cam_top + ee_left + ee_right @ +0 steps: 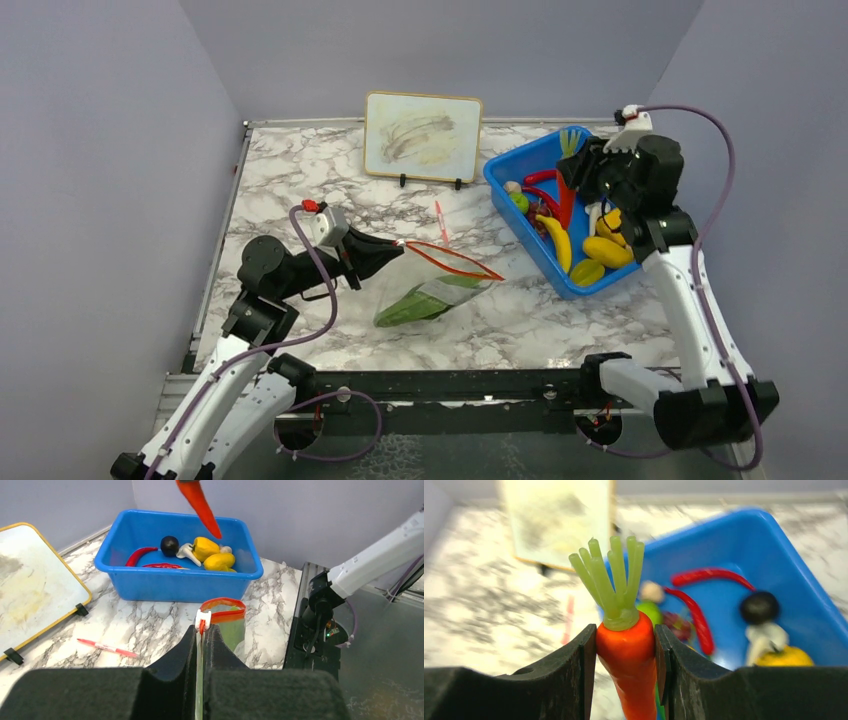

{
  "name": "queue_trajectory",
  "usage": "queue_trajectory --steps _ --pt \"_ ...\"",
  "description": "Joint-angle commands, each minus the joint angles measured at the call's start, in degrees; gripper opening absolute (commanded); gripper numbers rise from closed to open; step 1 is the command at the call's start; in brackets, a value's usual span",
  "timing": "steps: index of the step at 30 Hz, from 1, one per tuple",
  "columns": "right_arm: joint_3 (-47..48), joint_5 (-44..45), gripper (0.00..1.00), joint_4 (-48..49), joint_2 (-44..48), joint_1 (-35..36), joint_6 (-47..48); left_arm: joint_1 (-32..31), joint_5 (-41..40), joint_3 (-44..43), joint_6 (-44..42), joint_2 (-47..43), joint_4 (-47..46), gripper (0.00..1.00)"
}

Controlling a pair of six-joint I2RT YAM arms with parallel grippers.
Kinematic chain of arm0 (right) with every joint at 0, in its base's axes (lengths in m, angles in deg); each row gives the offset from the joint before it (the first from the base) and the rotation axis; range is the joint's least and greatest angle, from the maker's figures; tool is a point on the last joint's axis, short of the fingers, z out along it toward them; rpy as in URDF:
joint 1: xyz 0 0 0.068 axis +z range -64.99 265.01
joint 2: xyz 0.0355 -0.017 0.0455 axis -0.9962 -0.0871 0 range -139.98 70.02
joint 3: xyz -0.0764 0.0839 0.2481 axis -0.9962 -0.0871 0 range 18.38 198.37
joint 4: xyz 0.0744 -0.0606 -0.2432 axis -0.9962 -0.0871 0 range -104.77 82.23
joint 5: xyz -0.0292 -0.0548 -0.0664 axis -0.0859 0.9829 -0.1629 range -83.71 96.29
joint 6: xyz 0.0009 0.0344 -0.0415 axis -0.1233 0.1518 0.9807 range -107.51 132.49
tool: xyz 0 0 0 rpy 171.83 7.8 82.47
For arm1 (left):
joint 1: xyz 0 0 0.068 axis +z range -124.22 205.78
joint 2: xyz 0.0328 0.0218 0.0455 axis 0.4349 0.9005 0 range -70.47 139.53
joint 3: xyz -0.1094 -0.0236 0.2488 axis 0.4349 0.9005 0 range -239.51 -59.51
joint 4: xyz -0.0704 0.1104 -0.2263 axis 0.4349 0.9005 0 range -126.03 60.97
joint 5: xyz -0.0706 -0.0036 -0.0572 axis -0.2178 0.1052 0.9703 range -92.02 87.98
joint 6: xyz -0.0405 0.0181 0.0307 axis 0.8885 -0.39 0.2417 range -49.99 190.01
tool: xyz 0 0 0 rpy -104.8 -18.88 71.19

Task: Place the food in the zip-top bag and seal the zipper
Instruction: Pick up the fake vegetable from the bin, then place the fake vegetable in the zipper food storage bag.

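The clear zip-top bag hangs from my left gripper above mid-table with its mouth held open in a loop by the red-orange zipper. A green leafy pod is inside. My left gripper is shut on the bag's edge by the white slider. My right gripper is shut on the orange carrot and holds it above the blue bin. In the bin lie a banana, a yellow pepper, a white mushroom, a dark round piece and red chilis.
A small whiteboard stands on an easel at the back centre. A red-and-white pen lies between the board and the bag. The bin sits at the right, close to the side wall.
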Motion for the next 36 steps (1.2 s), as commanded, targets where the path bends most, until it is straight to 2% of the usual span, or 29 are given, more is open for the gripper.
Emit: queue_trajectory --steps 1,7,16,20,25,28,36 --pt "-9.2 -13.7 0.19 18.19 11.14 -0.21 -15.42 -0.13 -2.39 -0.38 2.67 0.24 -2.18 0.0" --pt "-21.72 -12.92 0.18 30.85 21.0 -0.21 -35.53 -0.14 -3.46 1.5 8.08 1.04 -6.76 0.0" --pt "-32.33 -9.05 0.18 36.77 21.52 0.15 -53.78 -0.35 -3.42 3.12 10.58 2.57 -9.02 0.0" --pt "-32.47 -5.69 0.18 36.13 19.63 4.64 -54.98 -0.33 -3.34 3.26 11.03 3.39 -9.84 0.0" --pt "-33.19 4.01 0.18 38.15 18.04 15.99 -55.87 -0.29 -3.22 3.73 10.99 3.11 -10.0 0.0" --pt "-34.11 6.91 0.18 41.01 16.08 20.14 -57.21 -0.29 -3.79 4.69 10.98 1.73 -9.95 0.0" --pt "-33.82 12.48 0.18 44.23 12.63 25.95 -57.04 -0.29 -3.99 7.72 11.53 -0.61 -10.04 0.0"
